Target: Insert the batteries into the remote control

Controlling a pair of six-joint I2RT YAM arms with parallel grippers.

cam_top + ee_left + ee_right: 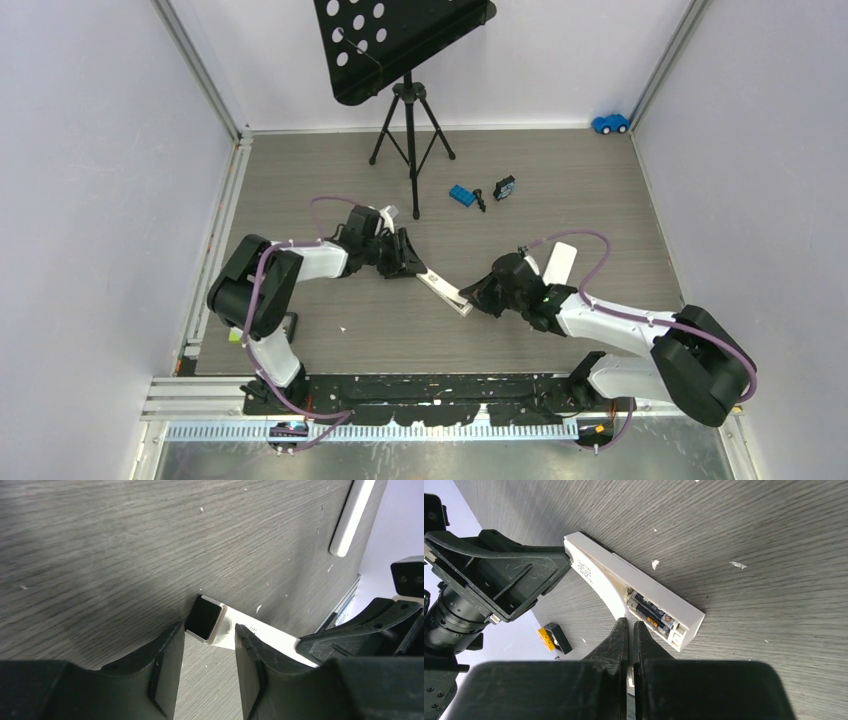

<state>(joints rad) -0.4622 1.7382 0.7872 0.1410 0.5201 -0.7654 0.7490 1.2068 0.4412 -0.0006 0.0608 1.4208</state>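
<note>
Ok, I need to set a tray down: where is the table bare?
Bare: far left, between the wall and the tripod; the near strip between the remote and the black base rail. Crowded: mid-table where left gripper and right gripper meet at the remote, and around the blue brick behind.

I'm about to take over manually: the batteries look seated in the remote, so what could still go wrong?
The batteries lie in an uncovered bay of the remote; a jolt could pop them out. The left pincer straddles the remote's other end, jaws apart, so a squeeze may skew it. The shut right pincer hangs close beside the batteries and might nudge them.
</note>
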